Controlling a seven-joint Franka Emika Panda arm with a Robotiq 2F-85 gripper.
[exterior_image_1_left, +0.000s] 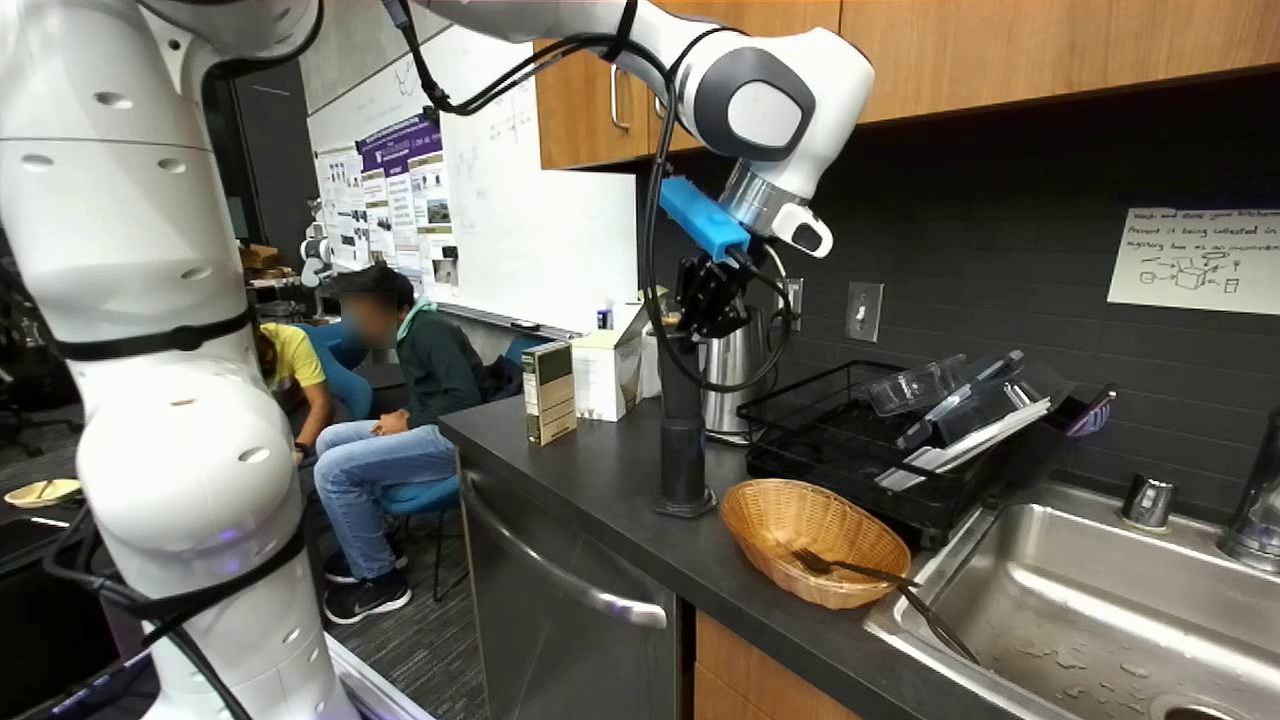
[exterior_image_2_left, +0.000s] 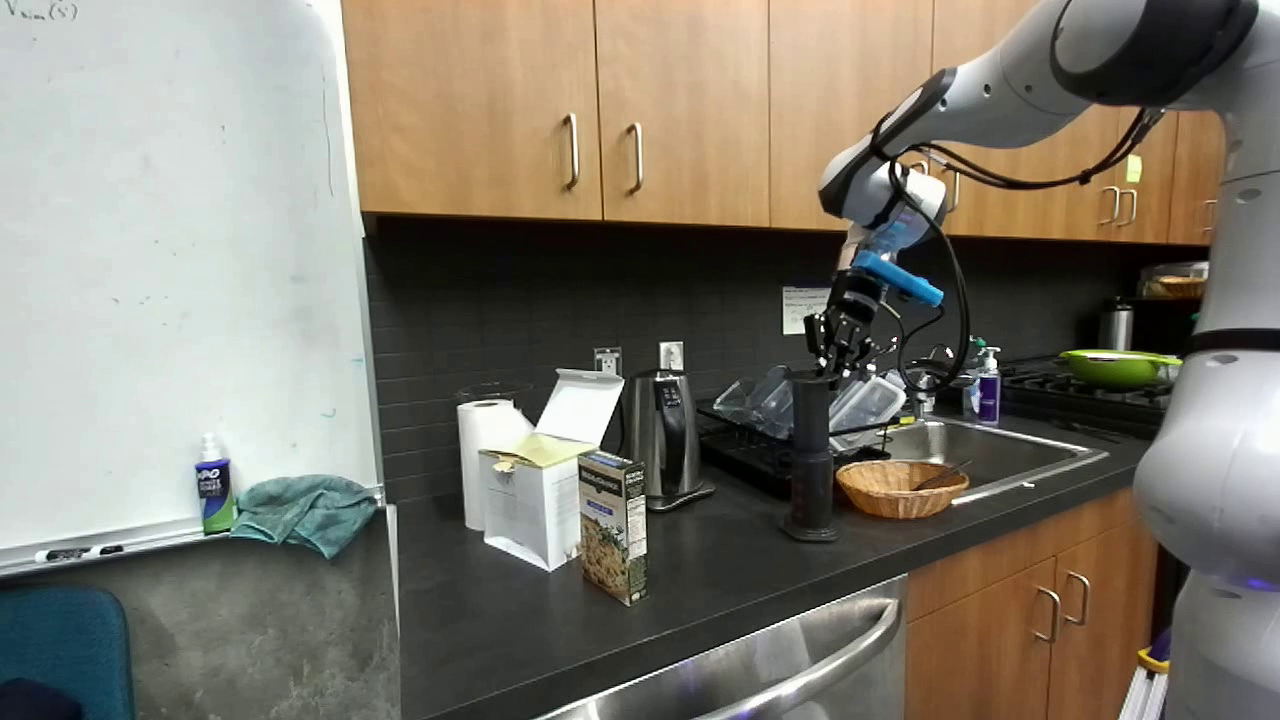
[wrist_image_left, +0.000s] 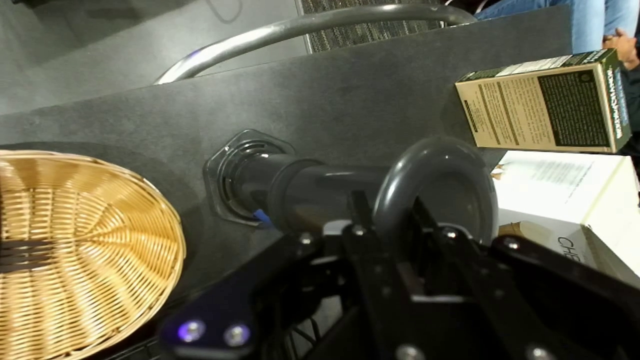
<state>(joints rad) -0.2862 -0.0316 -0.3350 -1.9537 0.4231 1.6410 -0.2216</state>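
While fingers (wrist_image_left: 361, 212) (nearly closed) clamp a dark cylinder (wrist_image_left: 340, 192) by its rim (wrist_image_left: 412, 160), wicker basket (wrist_image_left: 125, 270) near

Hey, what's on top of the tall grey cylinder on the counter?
The pincer grips the rim of the grey cylinder. Within that rim, a dark surface shows, but the fingers cover part of it.

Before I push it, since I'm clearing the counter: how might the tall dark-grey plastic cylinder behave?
Unheld, the tall dark-grey plastic cylinder might tip, being slim, though its flared angular base may help. Its glossy rim looks slippery; the black metal gripper probably steadies it.
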